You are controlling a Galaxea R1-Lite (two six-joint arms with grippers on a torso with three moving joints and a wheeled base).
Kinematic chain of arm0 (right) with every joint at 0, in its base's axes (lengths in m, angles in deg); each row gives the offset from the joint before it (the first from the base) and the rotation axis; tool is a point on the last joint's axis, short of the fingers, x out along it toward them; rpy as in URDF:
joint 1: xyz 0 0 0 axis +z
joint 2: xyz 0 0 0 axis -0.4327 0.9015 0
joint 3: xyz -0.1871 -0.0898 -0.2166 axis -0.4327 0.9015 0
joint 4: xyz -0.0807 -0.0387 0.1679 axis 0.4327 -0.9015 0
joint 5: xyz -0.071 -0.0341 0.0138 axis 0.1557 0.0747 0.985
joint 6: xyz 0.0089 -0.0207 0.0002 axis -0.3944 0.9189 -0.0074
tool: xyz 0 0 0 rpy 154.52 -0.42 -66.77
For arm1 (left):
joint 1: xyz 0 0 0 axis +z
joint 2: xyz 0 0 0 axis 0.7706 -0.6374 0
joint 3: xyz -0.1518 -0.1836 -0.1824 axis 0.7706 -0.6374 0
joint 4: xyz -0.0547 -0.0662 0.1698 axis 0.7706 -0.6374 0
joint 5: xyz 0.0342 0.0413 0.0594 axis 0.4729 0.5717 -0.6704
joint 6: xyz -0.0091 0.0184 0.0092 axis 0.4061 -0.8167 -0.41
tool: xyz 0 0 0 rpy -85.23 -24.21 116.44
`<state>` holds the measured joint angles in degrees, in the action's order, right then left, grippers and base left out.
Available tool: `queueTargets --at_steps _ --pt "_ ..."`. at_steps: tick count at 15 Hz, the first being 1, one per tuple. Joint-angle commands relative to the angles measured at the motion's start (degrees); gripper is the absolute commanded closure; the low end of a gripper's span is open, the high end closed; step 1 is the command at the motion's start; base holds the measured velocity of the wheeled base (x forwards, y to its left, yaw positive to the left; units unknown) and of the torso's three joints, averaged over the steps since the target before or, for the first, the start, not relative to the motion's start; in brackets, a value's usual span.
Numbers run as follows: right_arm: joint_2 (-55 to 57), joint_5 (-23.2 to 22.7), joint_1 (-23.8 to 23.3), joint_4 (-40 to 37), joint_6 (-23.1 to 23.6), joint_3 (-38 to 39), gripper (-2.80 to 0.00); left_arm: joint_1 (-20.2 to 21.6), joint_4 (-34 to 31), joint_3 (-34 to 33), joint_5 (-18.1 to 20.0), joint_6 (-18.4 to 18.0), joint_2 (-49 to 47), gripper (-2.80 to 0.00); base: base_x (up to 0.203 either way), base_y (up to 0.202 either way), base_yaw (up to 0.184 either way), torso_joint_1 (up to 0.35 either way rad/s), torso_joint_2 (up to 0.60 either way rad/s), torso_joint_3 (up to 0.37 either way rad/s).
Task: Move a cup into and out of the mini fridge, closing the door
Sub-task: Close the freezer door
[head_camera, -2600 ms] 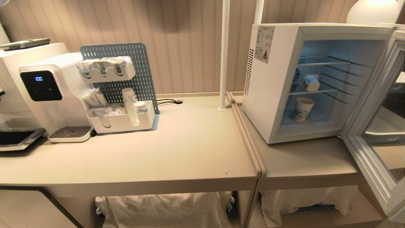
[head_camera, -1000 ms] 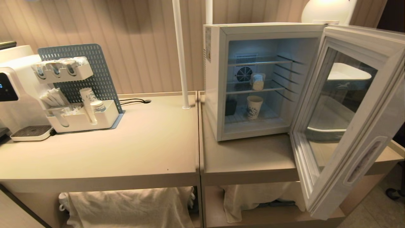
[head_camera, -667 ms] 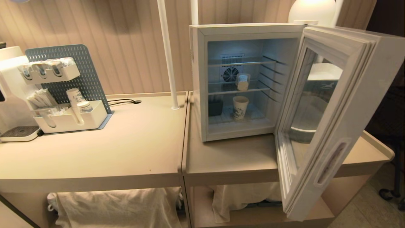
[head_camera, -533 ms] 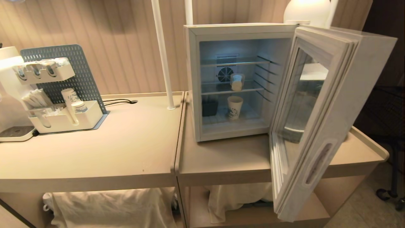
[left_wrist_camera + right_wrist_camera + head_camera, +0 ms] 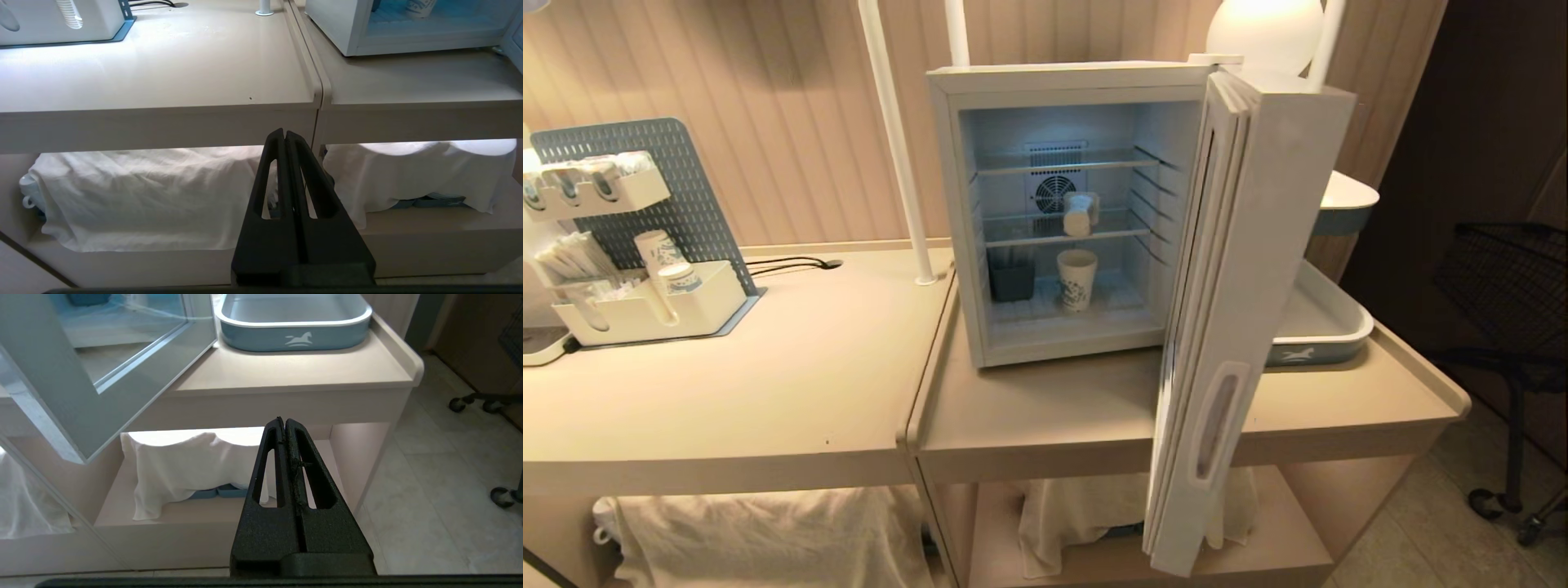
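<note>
From the head view I see the mini fridge point(image 5: 1062, 212) standing on the right-hand tabletop point(image 5: 1054, 416) with the door point(image 5: 1233, 327) swung wide, edge-on to me. The cup point(image 5: 1079, 214) lies tipped on the middle wire shelf point(image 5: 1045, 238), just in front of the rear fan, and a taller paper cup point(image 5: 1076, 280) stands upright on the fridge floor beside a dark box point(image 5: 1011, 280). Neither arm shows here. In the left wrist view, the left gripper point(image 5: 284, 134) hangs low before the tabletop edge, jaws pressed together, holding nothing, white cloth point(image 5: 143, 196) behind it. In the right wrist view, the right gripper point(image 5: 284, 421) is likewise low, jaws pressed together and empty, with the door's glass to one side and a blue tray point(image 5: 294, 332) up on the tabletop. I judge the reach has not begun: I'd raise one arm, spread its jaws first, go in between the shelves clear of the door, and take the tipped cup across its body without nudging it toward the fan.
</note>
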<state>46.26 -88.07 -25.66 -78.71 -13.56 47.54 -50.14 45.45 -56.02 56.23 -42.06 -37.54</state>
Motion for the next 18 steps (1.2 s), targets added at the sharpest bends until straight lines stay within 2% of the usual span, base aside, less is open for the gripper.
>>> queueTargets --at_steps 1,3,5,7,9,10,11,12,13,14,15,16,18 --pt "0.00 0.26 -0.06 -0.40 -1.26 -0.41 0.00 0.00 0.02 -0.09 -0.04 0.04 0.01 0.00 0.000 -0.056 -0.005 0.010 0.00 0.002" --pt "0.29 0.49 -0.06 -1.14 -3.22 -5.40 0.00 0.00 0.02 -0.09 -0.04 0.04 0.01 0.00 0.000 0.000 0.000 0.000 0.00 0.000" --pt "5.31 0.72 -0.05 -4.22 -6.58 -17.94 0.00 0.00 0.02 -0.09 -0.04 0.04 0.01 0.00 0.000 0.000 0.000 0.000 0.00 0.000" --pt "17.50 1.71 -0.06 -6.03 -11.76 -26.23 0.00 0.00 0.02 -0.09 -0.13 0.13 0.01 0.00 0.000 0.000 0.000 0.000 0.00 0.000" --pt "37.44 2.14 -0.28 -6.86 -15.54 -32.55 0.00 0.00 0.02 -0.09 -0.13 0.13 0.01 0.00 0.000 0.000 0.000 0.000 0.00 0.000" --pt "48.02 0.84 -0.46 -6.30 -16.61 -35.28 0.00 0.00 0.02 -0.09 -0.13 0.13 0.01 0.00 0.000 0.000 0.000 0.000 0.00 0.000" --pt "57.78 -2.23 -0.96 -4.42 -17.28 -37.70 0.00 0.00 0.02 -0.09 -0.13 0.13 0.01 0.00 0.000 0.000 0.000 0.000 0.00 0.000" --pt "66.17 -7.83 -1.99 -0.61 -17.19 -39.45 0.00 0.00 0.02 -0.09 -0.13 0.13 0.01 0.00 0.000 0.000 0.000 0.000 0.00 0.000" --pt "72.72 -15.76 -3.27 4.44 -16.30 -40.46 0.00 0.00 0.02 -0.09 -0.13 0.13 0.01 0.00 0.000 0.000 0.000 0.000 0.00 0.000" --pt "79.13 -28.15 -4.84 11.55 -14.49 -41.17 0.00 0.00 0.02 -0.09 -0.13 0.13 0.01 0.00 0.000 0.000 0.000 0.000 0.00 0.000" --pt "83.94 -37.81 -6.04 18.03 -12.51 -41.73 0.00 0.00 0.02 -0.09 -0.13 0.13 0.01 0.00 0.000 0.000 0.000 0.000 0.00 0.000" --pt "87.84 -42.95 -6.70 23.03 -10.59 -42.40 0.00 0.00 0.02 -0.09 -0.13 0.13 0.01 0.00 0.000 0.000 0.000 0.000 0.00 0.000" --pt "93.63 -47.43 -5.16 29.81 -7.58 -44.03 0.00 0.00 0.02 -0.09 -0.13 0.22 0.01 0.00 0.000 0.000 0.000 0.000 0.00 0.000"
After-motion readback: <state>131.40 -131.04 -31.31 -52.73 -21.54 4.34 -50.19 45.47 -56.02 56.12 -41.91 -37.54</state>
